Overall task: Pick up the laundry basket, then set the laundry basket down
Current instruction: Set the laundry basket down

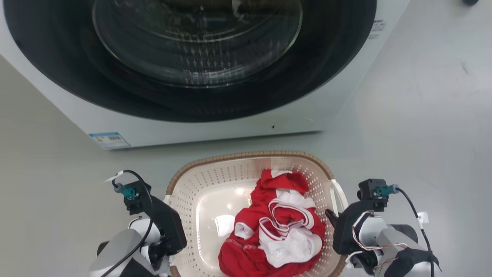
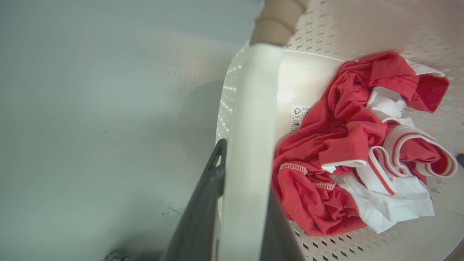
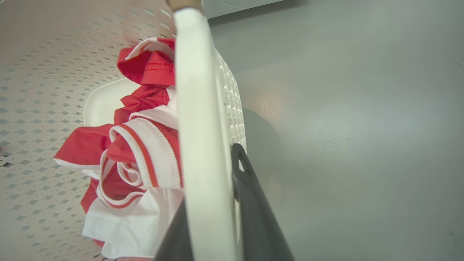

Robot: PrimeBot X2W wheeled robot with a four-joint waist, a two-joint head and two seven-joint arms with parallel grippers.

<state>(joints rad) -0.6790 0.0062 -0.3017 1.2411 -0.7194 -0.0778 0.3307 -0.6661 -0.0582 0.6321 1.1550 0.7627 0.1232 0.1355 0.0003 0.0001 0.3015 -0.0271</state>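
Grasp and lift look done; set-down prob. still left. Can't tell if laundry basket (image 1: 246, 157) is back on the floor (image 1: 423, 115) yet. It's just in front of washing machine (image 1: 200, 132), btwn both arms. Left tool (image 2: 246, 170) pinches left handle (image 2: 250, 108); right tool (image 3: 210, 174) pinches right handle (image 3: 197, 101). Inside: crumpled red & white clothes (image 1: 276, 227).
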